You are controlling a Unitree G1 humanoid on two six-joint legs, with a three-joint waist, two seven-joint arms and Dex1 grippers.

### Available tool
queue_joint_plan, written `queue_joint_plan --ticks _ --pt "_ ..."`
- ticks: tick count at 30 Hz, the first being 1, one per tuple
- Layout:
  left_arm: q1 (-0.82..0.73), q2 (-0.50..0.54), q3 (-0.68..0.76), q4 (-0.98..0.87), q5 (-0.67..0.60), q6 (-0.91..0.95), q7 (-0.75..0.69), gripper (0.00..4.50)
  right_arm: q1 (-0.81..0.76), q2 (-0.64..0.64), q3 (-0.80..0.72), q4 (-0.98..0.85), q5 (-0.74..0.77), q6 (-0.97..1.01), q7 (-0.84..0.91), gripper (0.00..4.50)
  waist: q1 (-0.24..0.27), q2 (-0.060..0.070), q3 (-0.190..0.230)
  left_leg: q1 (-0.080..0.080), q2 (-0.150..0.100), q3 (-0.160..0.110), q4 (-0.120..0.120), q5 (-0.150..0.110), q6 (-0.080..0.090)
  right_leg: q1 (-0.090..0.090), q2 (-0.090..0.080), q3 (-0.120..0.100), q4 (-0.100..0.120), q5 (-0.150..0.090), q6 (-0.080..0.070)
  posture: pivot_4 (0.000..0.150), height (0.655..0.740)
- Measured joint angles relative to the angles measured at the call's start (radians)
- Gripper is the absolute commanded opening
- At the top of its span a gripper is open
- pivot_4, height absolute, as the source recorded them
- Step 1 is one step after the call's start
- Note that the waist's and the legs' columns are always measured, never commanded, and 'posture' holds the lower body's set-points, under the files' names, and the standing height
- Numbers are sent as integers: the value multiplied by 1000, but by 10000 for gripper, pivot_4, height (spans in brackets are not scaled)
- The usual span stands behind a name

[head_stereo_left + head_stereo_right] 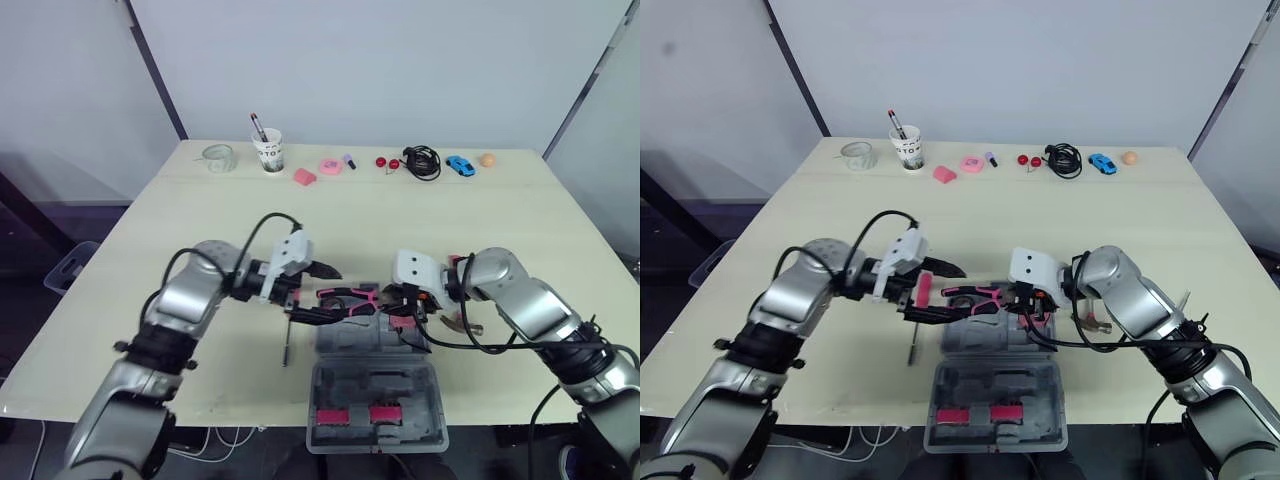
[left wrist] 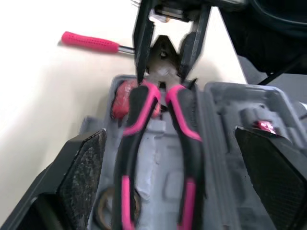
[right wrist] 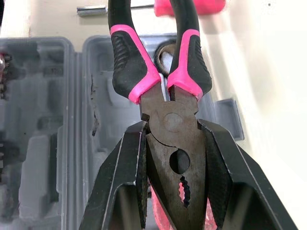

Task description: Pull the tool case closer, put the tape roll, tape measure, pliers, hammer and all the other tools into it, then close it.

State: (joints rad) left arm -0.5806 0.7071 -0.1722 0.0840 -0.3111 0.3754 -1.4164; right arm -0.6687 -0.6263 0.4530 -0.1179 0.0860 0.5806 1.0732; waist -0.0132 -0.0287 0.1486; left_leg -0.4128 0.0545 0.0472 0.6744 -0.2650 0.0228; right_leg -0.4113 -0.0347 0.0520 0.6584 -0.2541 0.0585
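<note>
- Case [image 1: 400,380]: open at the near edge of the surface [image 1: 450,220], in front of the robot; lid folded flat toward the robot, tray half on the far side
- Pliers [image 1: 350,296]: black and pink handles, lying crosswise over the tray half; head toward the robot's right, handles toward its left
- Right claw [image 3: 172,129]: clamped on the pliers' dark metal head, one finger pressed on each side, just below the pink grips
- Left claw [image 1: 325,293]: fingers spread wide, one on either side of the handle ends; a gap shows between the pads [image 2: 84,163] and the handles, no contact seen
- The two claws face each other along the pliers, left at the handle end, right at the head end
- Cannot tell whether the pliers touch the tray or hang just above it
- Ring [image 2: 103,211]: a round brownish item in the tray beneath the handles; a red item [image 2: 123,98] sits in the tray near the pliers' head; neither identified with certainty
- Screwdriver [image 2: 88,42]: pink handle, lying on the surface just beside the case on the robot's left, outside it
- Far edge of the surface, well apart from the case: cup [image 1: 268,152] with a pen in it, black cable [image 1: 422,160], blue toy car [image 1: 460,165]
</note>
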Motion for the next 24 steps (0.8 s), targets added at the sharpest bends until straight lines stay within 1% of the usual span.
queue_joint_plan --ticks 4,9,12,16,23,24 --pt "125 70 94 -58 -59 0 -7 44813 55 -36 -43 -14 -3 -21 -20 10021 1 0 0 0 0 0 0 0 0 0 0 0 0 0 0 1500 7400" --pt "250 106 186 -114 -118 -18 -6 44813 116 -50 -100 -34 3 -58 -46 10021 1 0 0 0 0 0 0 0 0 0 0 0 0 0 0 1500 7400" --pt "341 137 239 -120 -141 -22 -12 44813 154 -77 -171 -15 11 -81 -74 10021 3 0 0 0 0 1 0 0 0 0 0 0 0 0 0 1500 7400" --pt "387 157 276 -123 -152 -59 -17 44813 167 -103 -223 11 17 -125 -77 10021 2 0 0 1 0 1 0 0 0 0 0 0 0 0 0 1500 7400" --pt "392 157 289 -112 -153 -124 -19 44813 173 -110 -210 -11 3 -127 -71 10021 1 0 0 1 0 1 0 0 0 0 0 0 1 0 0 1500 7400" --pt "386 157 288 -91 -152 -170 -44 44813 173 -102 -110 -96 -43 -108 -61 10021 0 1 0 1 1 1 0 0 0 0 0 0 1 0 0 1500 7400"
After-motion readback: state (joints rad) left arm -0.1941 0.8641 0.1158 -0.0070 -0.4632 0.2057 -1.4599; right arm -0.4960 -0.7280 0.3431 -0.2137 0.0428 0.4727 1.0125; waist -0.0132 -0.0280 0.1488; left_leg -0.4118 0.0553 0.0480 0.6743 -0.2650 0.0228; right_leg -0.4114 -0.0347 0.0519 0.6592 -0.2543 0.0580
